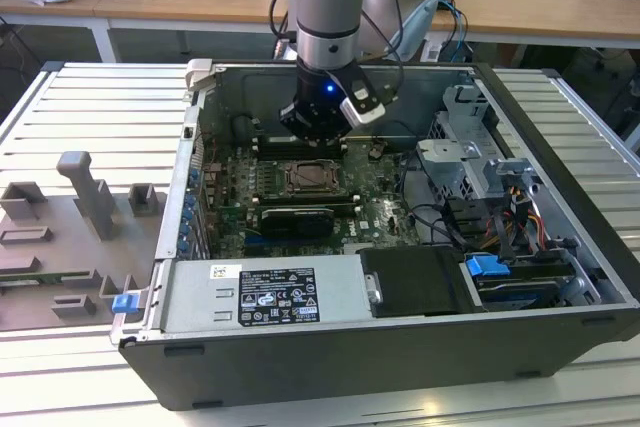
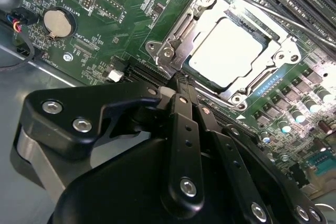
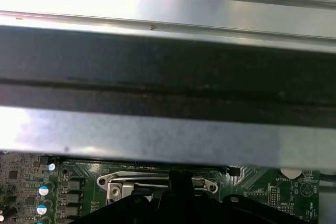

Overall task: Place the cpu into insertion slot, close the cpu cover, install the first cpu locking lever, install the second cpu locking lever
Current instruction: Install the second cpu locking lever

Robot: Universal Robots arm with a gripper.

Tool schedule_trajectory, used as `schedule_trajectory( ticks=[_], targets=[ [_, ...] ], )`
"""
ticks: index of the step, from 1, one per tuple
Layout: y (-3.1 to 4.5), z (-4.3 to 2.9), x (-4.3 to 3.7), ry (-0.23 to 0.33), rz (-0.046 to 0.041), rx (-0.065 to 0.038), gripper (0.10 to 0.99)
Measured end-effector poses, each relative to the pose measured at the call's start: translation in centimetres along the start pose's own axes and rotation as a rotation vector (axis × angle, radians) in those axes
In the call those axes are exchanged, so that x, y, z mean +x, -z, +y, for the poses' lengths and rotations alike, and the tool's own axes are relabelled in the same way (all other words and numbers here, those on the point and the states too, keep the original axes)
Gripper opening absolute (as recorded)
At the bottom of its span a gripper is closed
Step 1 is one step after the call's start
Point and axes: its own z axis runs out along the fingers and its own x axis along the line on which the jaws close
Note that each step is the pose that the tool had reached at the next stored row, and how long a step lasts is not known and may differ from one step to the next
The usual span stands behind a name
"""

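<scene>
No legible text or labels

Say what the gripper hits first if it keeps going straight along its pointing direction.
Probably the cpu cover. In the second wrist view the shut gripper points at the frame's near edge, beside the seated cpu. How far apart they are is unclear; the fingertips may already touch that edge.

Glossy metal cpu, shiny metal cpu cover

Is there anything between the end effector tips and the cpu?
In the second wrist view, the cpu cover frame edge lies between the end effector and the cpu.
</scene>
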Motion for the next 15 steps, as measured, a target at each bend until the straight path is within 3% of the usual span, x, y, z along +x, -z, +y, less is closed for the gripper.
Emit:
schedule_trajectory(
  ticks=[8,12,15],
  targets=[
    [0.33,-0.16,0.0,0.0,0.0,0.0,0.106],
    [1.59,-0.09,-0.05,0.0,0.0,0.0,0.106],
    [3.31,0.02,-0.12,0.0,0.0,0.0,0.106]
  ],
)
